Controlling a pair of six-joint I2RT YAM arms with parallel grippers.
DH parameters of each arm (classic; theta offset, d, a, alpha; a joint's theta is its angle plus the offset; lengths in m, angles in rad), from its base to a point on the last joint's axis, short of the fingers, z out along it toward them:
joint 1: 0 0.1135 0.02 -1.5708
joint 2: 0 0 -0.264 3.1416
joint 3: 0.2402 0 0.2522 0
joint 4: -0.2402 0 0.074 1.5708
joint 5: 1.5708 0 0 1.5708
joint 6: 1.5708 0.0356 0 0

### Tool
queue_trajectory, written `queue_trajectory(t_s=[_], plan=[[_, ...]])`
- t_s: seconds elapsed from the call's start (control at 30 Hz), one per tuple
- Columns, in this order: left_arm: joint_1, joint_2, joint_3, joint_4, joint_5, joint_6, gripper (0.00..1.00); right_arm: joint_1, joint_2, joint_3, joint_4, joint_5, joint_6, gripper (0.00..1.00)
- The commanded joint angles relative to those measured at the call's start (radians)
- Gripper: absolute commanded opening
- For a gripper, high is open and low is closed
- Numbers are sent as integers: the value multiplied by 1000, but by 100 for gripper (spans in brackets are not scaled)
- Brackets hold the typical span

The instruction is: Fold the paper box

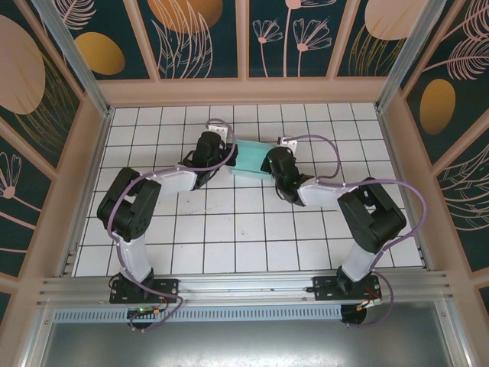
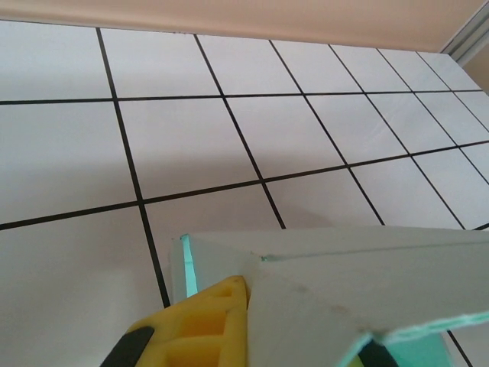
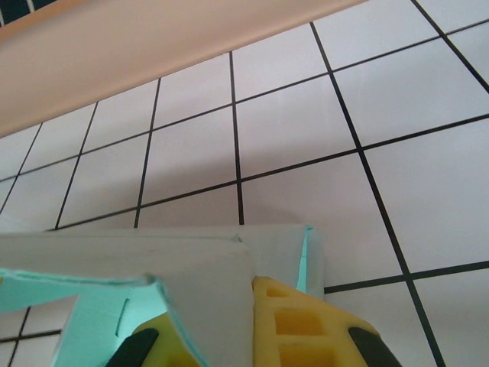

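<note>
On the white tiled table (image 1: 229, 237), toward the far wall: pale mint paper box (image 1: 250, 162), held at both short ends.
Looks feather-light; thin card, stiff only along the creases, easily dented or torn. Clamped at each end wall by left gripper (image 1: 227, 158) and right gripper (image 1: 267, 164), yellow fingers (image 3: 298, 329) pressed to the card. Best taken by wall edges near corners, gently; likely to slip or buckle under a hard squeeze.

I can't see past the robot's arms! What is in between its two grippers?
The pale green paper box lies there, seen in the top view. The left gripper pinches one end and the right gripper the other.
</note>
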Motion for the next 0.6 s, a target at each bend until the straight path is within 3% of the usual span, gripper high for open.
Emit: queue_trajectory(t_s=[0.0,0.23,0.57], plan=[[-8,-39,-23,142,43,-35,0,20,-20,-56,77,43,-46,0],[-18,-43,-127,310,37,11,0,49,-30,-166,264,69,-115,0],[-19,-25,-202,427,55,95,0,87,24,-202,348,139,-161,0]])
